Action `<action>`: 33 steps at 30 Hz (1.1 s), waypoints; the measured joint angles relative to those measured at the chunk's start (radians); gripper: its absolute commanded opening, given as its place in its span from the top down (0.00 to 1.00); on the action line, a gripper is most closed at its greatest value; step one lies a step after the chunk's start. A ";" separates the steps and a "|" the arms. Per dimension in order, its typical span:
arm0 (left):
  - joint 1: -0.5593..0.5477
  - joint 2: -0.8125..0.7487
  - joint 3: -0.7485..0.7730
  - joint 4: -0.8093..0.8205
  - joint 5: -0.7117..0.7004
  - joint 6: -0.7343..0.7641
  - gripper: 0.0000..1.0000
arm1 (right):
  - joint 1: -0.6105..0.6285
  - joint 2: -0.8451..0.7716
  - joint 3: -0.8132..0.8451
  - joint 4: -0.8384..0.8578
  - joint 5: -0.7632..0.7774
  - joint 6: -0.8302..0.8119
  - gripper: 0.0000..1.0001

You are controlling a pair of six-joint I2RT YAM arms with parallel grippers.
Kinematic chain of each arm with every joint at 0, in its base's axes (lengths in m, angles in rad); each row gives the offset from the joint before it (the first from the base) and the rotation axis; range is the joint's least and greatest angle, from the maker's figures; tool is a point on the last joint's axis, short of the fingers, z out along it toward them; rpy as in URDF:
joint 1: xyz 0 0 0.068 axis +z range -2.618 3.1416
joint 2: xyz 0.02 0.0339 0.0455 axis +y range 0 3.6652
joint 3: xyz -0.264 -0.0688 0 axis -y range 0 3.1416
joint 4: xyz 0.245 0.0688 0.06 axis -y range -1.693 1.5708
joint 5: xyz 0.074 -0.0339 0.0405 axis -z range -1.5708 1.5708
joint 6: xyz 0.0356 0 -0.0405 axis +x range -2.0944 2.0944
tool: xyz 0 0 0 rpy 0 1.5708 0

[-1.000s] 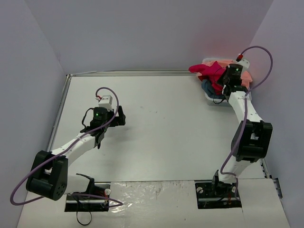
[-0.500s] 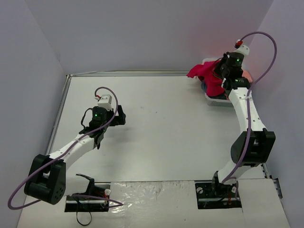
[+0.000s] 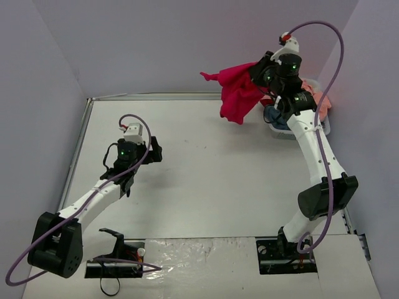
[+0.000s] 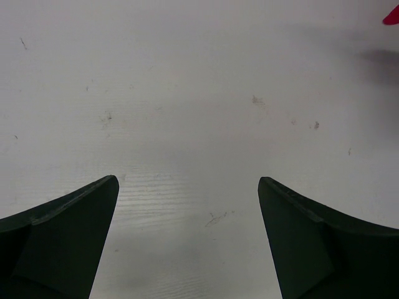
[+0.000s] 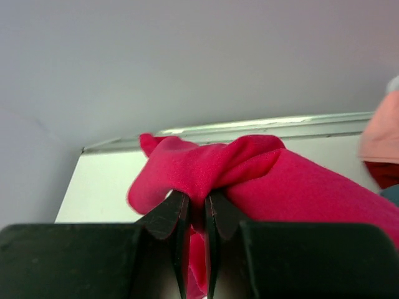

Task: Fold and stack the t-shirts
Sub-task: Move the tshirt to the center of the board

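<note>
Two fingers (image 5: 176, 218) of the right gripper (image 5: 196, 202) are pressed on a bunch of the crimson t-shirt (image 5: 262, 174). It is one of three shirts in view, held in the air and hanging crumpled near the table's (image 3: 206, 180) far right corner, beside the single white basket (image 3: 278, 132). A peach-pink t-shirt (image 3: 319, 99) and a teal-blue t-shirt (image 3: 273, 114) lie in that basket, largely hidden by the right arm. The left gripper (image 4: 187, 182), fingers spread and empty, hovers over bare table well apart; its camera catches only a cut-off red sliver.
</note>
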 measured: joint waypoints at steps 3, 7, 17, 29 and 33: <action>0.000 -0.020 0.000 -0.002 -0.017 0.000 0.06 | 0.074 0.023 0.000 -0.014 -0.029 0.003 1.00; 0.000 -0.047 -0.005 -0.005 -0.048 -0.001 0.06 | 0.191 0.056 -0.019 -0.024 -0.064 0.003 1.00; 0.000 -0.078 -0.016 -0.017 -0.103 -0.004 0.06 | 0.372 0.057 -0.105 -0.042 -0.102 0.005 1.00; 0.000 -0.087 -0.018 -0.017 -0.110 -0.007 0.06 | 0.302 0.004 -0.305 -0.051 0.031 -0.053 1.00; 0.000 -0.078 -0.018 -0.017 -0.106 -0.007 0.06 | 0.229 0.039 -0.306 -0.047 0.063 -0.072 0.56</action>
